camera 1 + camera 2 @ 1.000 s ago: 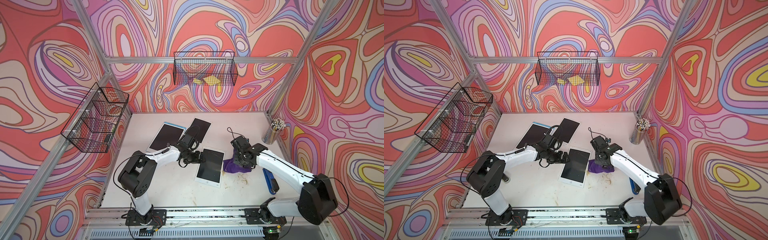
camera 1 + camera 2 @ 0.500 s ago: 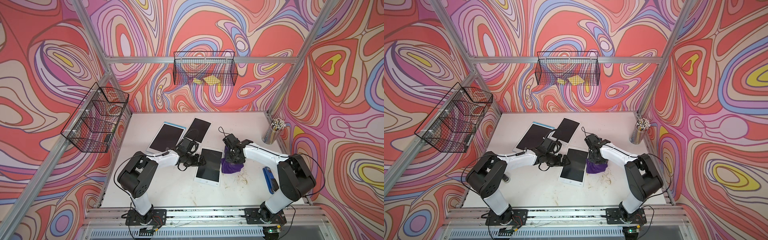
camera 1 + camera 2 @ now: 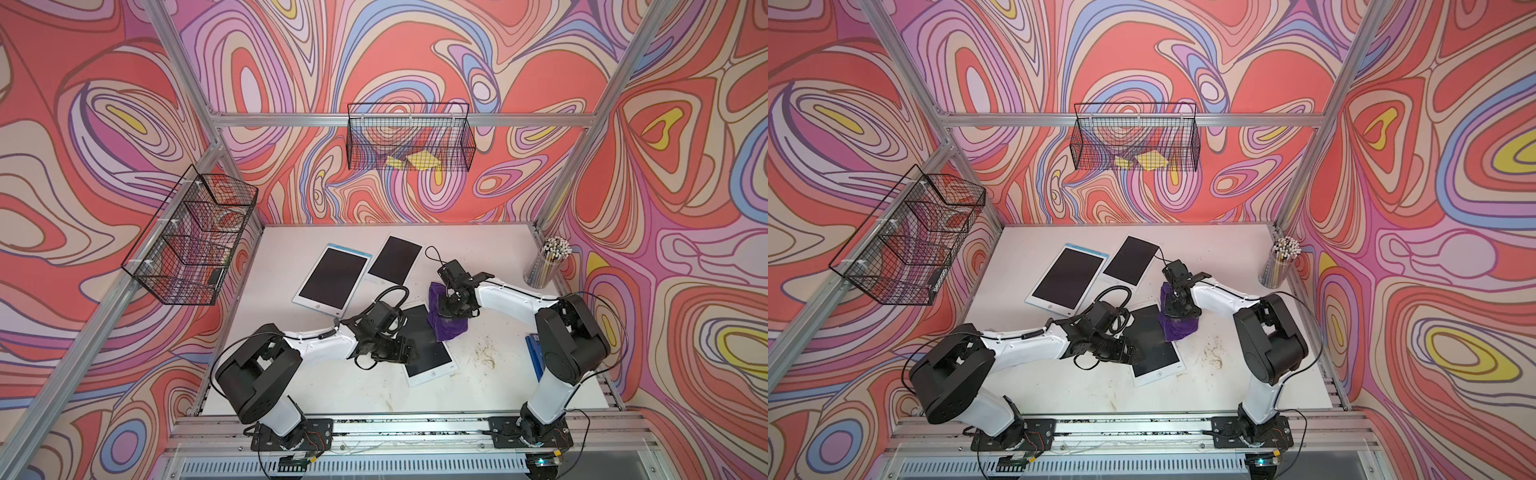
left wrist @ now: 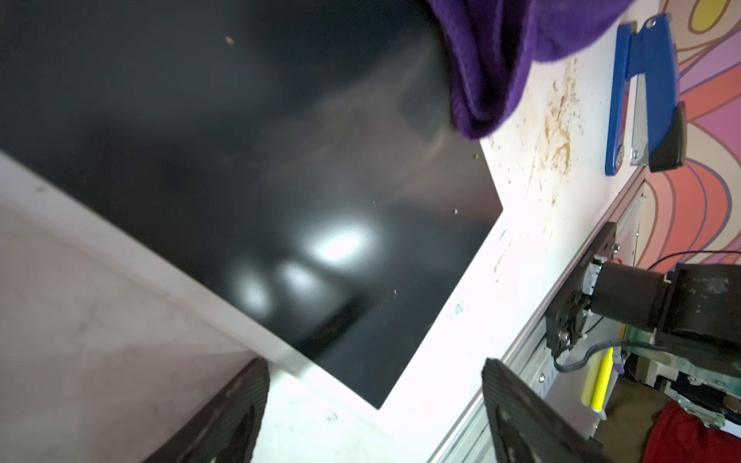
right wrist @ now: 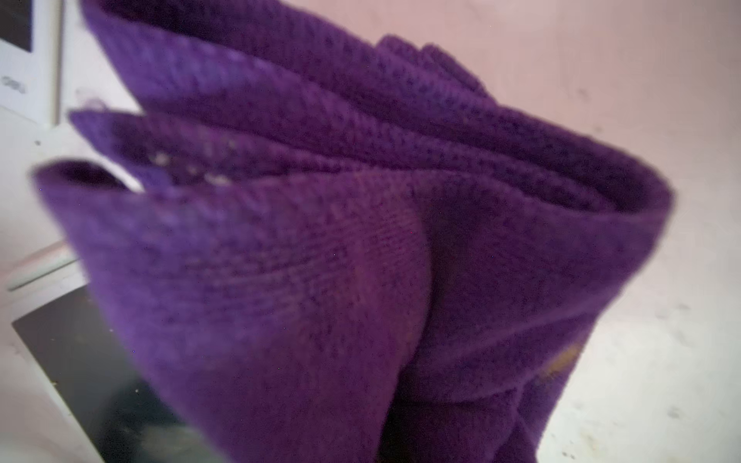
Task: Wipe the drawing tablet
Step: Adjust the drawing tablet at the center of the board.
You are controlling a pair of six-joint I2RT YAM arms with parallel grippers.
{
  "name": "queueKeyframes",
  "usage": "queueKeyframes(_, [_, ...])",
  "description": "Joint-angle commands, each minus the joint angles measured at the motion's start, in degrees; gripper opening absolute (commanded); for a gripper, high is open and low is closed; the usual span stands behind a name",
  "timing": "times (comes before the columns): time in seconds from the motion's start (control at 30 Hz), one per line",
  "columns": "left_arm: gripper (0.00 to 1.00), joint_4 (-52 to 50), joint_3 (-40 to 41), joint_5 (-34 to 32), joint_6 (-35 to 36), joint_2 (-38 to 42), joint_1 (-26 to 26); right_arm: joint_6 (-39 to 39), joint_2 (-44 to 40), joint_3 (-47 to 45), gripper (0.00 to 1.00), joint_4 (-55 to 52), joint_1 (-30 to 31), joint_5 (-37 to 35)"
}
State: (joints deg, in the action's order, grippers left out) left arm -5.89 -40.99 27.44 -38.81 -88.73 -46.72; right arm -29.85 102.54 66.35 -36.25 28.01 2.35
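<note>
The right claw (image 3: 452,311) grips the cloth (image 3: 451,329), resting on the tablet (image 3: 430,351) at its edge; the left claw (image 4: 373,368) stands wide open above it.

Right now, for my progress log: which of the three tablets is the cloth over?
The frontmost tablet, white-framed; the purple cloth overlaps its right edge.
</note>
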Motion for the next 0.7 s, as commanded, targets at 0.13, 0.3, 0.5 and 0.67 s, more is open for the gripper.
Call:
queueKeyframes(0.13, [0.87, -5.4, 4.8, -1.1, -6.5, 2.6, -5.7, 3.0, 5.8, 4.8, 0.00, 3.6, 3.3, 11.8])
queueKeyframes(0.3, [0.87, -5.5, 6.1, -1.7, -7.6, 3.7, -6.7, 3.6, 9.2, 9.9, 0.00, 2.7, 5.2, 14.5])
queueKeyframes(0.5, [0.88, -5.2, 7.6, -0.8, -8.1, 3.9, -7.1, 3.5, 9.9, 10.7, 0.00, 2.5, 5.1, 15.2])
queueKeyframes(0.67, [0.89, -15.7, 3.6, -3.6, -3.3, 10.3, -7.0, 1.7, 0.6, 6.4, 0.00, 2.0, -3.3, 11.8])
